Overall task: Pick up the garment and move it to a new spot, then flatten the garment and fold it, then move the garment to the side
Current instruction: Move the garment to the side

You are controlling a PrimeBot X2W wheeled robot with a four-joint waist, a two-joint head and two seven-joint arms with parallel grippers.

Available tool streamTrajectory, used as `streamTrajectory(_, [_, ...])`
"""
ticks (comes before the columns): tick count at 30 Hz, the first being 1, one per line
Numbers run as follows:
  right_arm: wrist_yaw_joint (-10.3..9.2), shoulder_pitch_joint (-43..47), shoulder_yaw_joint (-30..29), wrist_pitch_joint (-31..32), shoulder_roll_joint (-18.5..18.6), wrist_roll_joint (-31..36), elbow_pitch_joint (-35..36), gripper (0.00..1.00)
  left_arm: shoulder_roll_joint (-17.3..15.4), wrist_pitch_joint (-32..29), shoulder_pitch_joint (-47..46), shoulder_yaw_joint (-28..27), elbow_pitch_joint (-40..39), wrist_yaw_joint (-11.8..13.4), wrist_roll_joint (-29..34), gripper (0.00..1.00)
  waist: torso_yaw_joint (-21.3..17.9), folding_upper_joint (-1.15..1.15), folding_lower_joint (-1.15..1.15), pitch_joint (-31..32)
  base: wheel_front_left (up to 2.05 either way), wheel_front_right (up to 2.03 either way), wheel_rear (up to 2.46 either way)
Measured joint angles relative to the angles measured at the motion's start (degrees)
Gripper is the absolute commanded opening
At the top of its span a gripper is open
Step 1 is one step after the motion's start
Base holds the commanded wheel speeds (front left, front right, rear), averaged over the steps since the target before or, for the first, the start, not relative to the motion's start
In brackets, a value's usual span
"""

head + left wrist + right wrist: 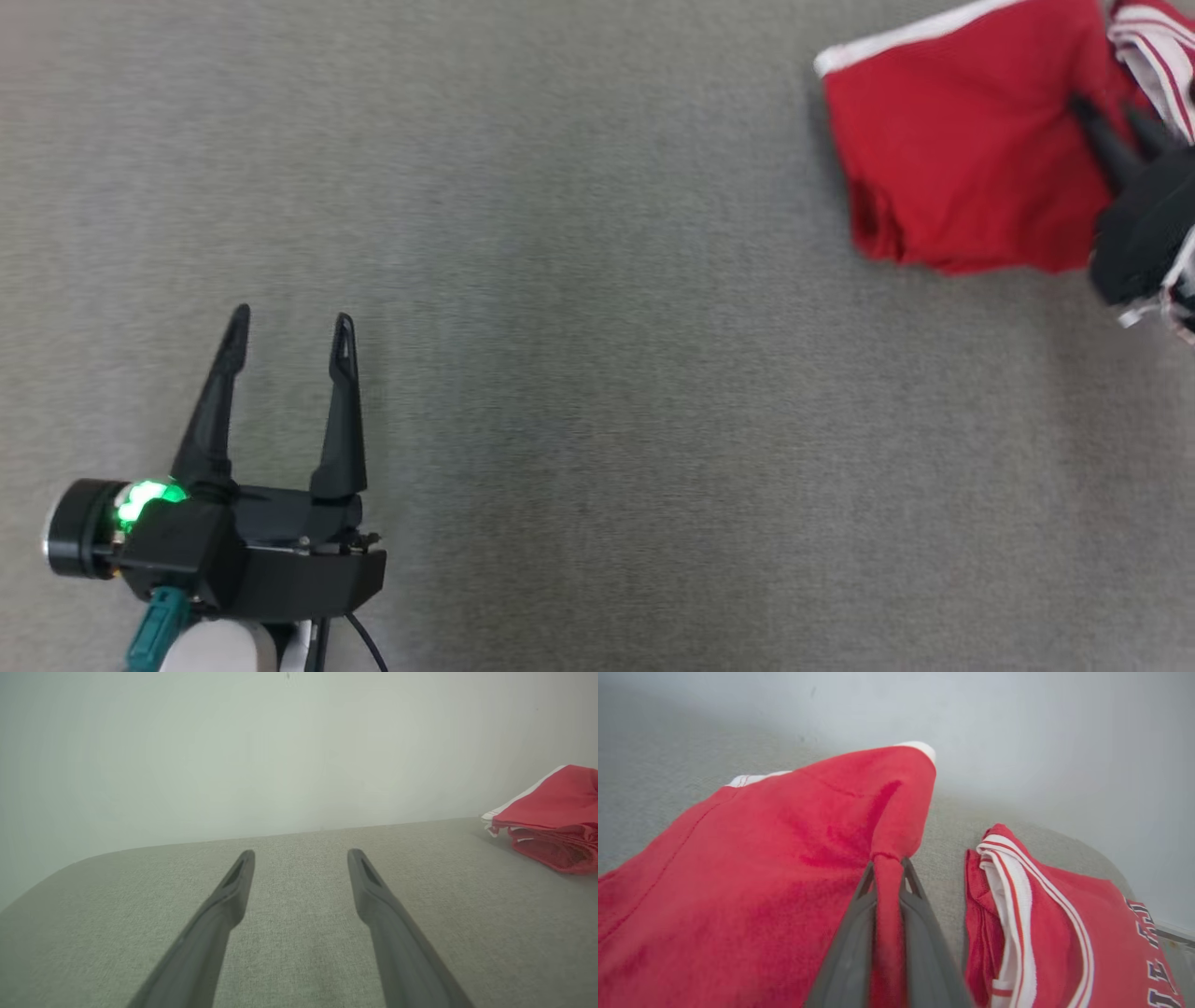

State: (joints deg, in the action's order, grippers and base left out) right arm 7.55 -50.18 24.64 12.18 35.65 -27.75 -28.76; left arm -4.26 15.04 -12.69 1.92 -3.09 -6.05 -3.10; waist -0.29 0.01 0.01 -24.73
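Note:
The garment (952, 159) is a red piece with a white hem, lying folded at the far right of the grey cloth surface (597, 373). My right gripper (1106, 110) reaches onto its right part. In the right wrist view my right gripper (888, 865) is shut on a pinched ridge of the garment (761, 868), and the cloth rises in a peak above the fingertips. My left gripper (292, 317) stands open at the lower left with nothing between its fingers, well apart from the garment (556, 807). In its own wrist view the left gripper (301, 854) points at bare surface.
A second red garment (1064, 933) with white striped trim and dark letters lies folded just right of the held one, at the top right corner (1153, 47) of the head view. A pale wall (280, 742) stands behind the surface, whose far edge rounds off at the left.

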Motion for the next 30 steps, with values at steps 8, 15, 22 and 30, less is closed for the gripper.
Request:
streamTrajectory(8, [0.00,-6.55,1.18,0.87,6.28,-1.12,1.54,0.00,-2.35,0.00,0.02,-0.45,-4.77,0.40,1.70,1.00,-5.73,0.00,0.00,-4.72,0.00,0.00,0.00])
streamTrajectory(15, [0.00,-11.66,2.05,0.82,8.54,-1.24,-2.08,0.00,-3.69,-0.38,0.83,-0.10,-8.54,0.57,2.77,1.00,-10.26,0.00,-0.01,-8.21,0.00,0.00,0.00])
streamTrajectory(22, [0.00,-16.47,3.72,-1.62,9.84,-0.32,-8.32,0.00,-4.69,-1.98,0.39,0.59,-11.29,0.55,3.21,1.00,-12.51,0.00,-0.01,-12.01,0.00,0.00,0.00])
streamTrajectory(30, [0.00,-21.23,6.81,-3.72,12.07,1.30,-14.61,0.00,-5.24,-2.52,0.23,0.60,-13.46,0.86,3.20,1.00,-13.09,-0.01,-0.01,-14.28,0.00,0.00,0.00])
